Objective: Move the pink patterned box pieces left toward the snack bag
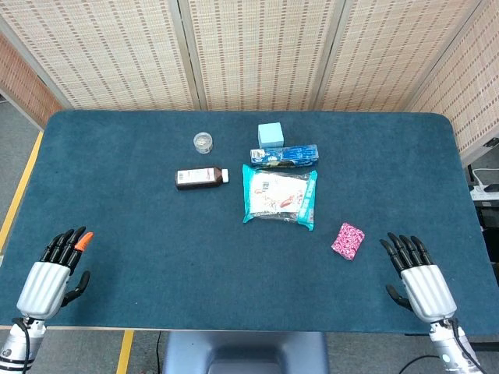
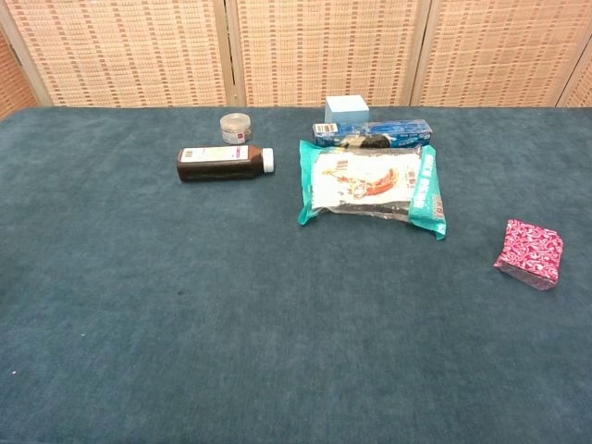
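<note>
1. Head view: both hands hover at the near edge of the blue-green table (image 1: pixel 117 234), well apart from every object. The left hand (image 1: pixel 51 276) is at the near left corner, fingers spread and holding nothing; one fingertip is orange. The right hand (image 1: pixel 415 276) is at the near right, fingers likewise spread and empty. The pink patterned box (image 1: pixel 348 241) sits on the cloth just to the left of the right hand and beyond it, clearly apart from the snack bag (image 1: pixel 279 196). Beyond the bag lie a blue carton (image 1: pixel 284 156) and a pale blue cube (image 1: pixel 270 135); a brown bottle (image 1: pixel 201 178) lies on its side to the left, with a small clear jar (image 1: pixel 203 142) behind it.

2. Chest view: neither hand shows. The pink patterned box (image 2: pixel 529 253) stands alone at the right, with bare cloth between it and the snack bag (image 2: pixel 370 185).

3. Progress: nothing looks done yet. The box is untouched, so the reach, the grasp and the move left toward the bag all remain, probably for the right hand.
</note>
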You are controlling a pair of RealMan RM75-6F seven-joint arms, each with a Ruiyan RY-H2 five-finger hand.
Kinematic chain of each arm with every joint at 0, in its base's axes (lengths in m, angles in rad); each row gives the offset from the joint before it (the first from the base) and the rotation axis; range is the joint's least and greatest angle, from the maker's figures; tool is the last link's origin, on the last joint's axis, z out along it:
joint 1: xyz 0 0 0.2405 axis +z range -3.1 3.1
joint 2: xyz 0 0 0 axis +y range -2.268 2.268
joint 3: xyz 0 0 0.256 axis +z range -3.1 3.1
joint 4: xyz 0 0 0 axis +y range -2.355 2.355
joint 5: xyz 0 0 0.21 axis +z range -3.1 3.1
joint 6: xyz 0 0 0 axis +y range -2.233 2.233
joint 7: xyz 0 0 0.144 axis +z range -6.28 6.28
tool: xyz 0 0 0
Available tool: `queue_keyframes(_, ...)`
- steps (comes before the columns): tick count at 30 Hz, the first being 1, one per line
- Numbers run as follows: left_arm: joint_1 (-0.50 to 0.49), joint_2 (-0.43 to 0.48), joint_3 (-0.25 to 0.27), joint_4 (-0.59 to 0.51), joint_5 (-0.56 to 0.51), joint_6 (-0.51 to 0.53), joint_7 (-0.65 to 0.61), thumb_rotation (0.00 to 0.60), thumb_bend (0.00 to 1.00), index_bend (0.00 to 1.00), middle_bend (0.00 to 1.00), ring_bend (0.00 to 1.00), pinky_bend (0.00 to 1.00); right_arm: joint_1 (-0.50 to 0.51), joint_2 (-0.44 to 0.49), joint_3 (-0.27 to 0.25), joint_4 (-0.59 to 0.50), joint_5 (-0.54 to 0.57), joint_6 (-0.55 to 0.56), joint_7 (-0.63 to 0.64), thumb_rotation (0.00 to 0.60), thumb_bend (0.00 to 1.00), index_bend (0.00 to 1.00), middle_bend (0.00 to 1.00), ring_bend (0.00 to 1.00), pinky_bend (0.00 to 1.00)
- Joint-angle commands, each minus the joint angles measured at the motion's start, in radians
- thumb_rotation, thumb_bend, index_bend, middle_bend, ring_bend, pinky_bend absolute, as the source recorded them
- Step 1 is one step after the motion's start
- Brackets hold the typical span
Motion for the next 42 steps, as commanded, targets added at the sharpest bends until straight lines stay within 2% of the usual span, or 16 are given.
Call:
queue_keyframes(1, -0.002, 0.0, 0.001, -0.001, -0.002, -0.007, -0.001, 0.6, 0.48, 0.0, 0.0, 0.0, 0.12, 0.001, 0.003, -0.001, 0.001, 0.001, -0.005, 0.002, 0.6, 0.22, 0.0, 0.0, 0.0, 0.0)
queue_keyframes(8, -0.005, 0.006, 0.005, -0.003, 0.016, -0.002, -0.023, 0.6, 0.48, 0.0, 0.0, 0.0, 0.12, 0.03, 0.006, 0.005, 0.029, -0.015, -0.036, 0.047, 0.6, 0.21, 0.0, 0.0, 0.0, 0.0)
queue_keyframes(11, -0.011, 0.005, 0.006, -0.011, 0.014, -0.018, -0.018, 0.6, 0.48, 0.0, 0.0, 0.0, 0.12, 0.082, 0.003, 0.012, 0.088, -0.043, -0.092, 0.053, 0.6, 0.21, 0.0, 0.0, 0.0, 0.0)
queue_keyframes(16, -0.019, 0.006, 0.0, -0.018, -0.003, -0.037, -0.009, 0.6, 0.48, 0.0, 0.0, 0.0, 0.12, 0.223, -0.017, 0.009, 0.272, -0.152, -0.225, 0.062, 0.6, 0.22, 0.0, 0.0, 0.0, 0.0)
queue_keyframes(23, -0.018, -0.001, 0.003, -0.019, -0.006, -0.045, 0.016, 0.6, 0.48, 0.0, 0.0, 0.0, 0.12, 0.347, -0.005, -0.009, 0.381, -0.199, -0.367, 0.051, 0.6, 0.21, 0.0, 0.0, 0.0, 0.0)
queue_keyframes(31, -0.021, -0.009, 0.006, -0.022, -0.009, -0.055, 0.035, 0.6, 0.48, 0.0, 0.0, 0.0, 0.12, 0.409, -0.056, -0.038, 0.469, -0.224, -0.411, 0.094, 0.6, 0.21, 0.0, 0.0, 0.0, 0.0)
queue_keyframes(42, -0.015, 0.0, 0.012, -0.029, 0.005, -0.041, 0.024, 0.6, 0.48, 0.0, 0.0, 0.0, 0.12, 0.459, -0.155, -0.042, 0.569, -0.191, -0.45, 0.117, 0.6, 0.21, 0.02, 0.04, 0.0, 0.0)
